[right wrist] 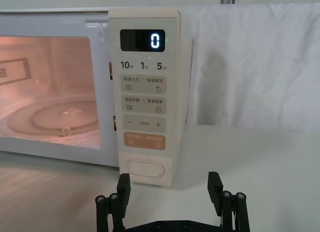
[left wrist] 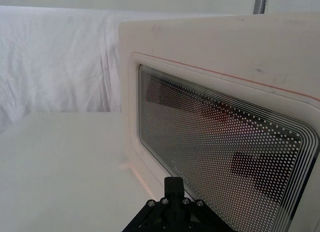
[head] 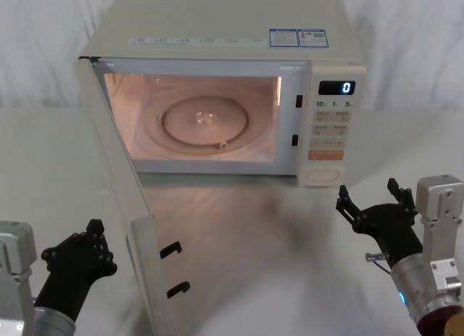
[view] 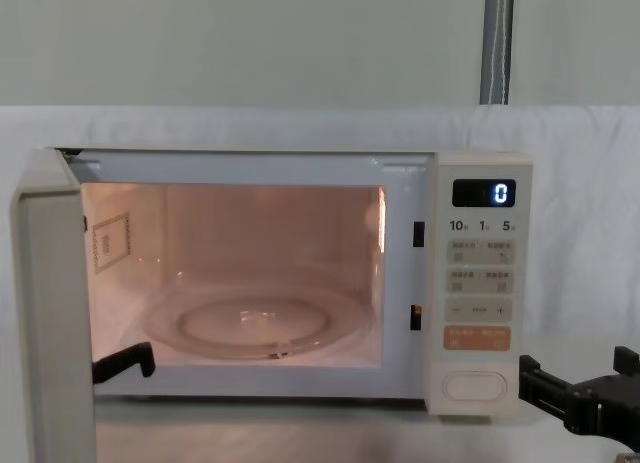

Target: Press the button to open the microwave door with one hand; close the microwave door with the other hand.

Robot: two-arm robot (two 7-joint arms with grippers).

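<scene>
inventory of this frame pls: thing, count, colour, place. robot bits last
microwave: 1, cream-white, on the table ahead, cavity lit
microwave door: 1, cream with dark glass window, swung wide open on the robot's left, two black latch hooks on its free edge
glass turntable: 1, clear, on the cavity floor
button: 1, cream, pill-shaped, bottom of the control panel
orange key: 1, orange, just above the button
display: 1, black, reads 0, top of the panel
table: 1, white, under the microwave
backdrop cloth: 1, white, behind
left gripper: 1, black, outside the open door, low left
right gripper: 1, black, fingers open, facing the button, apart from it
</scene>
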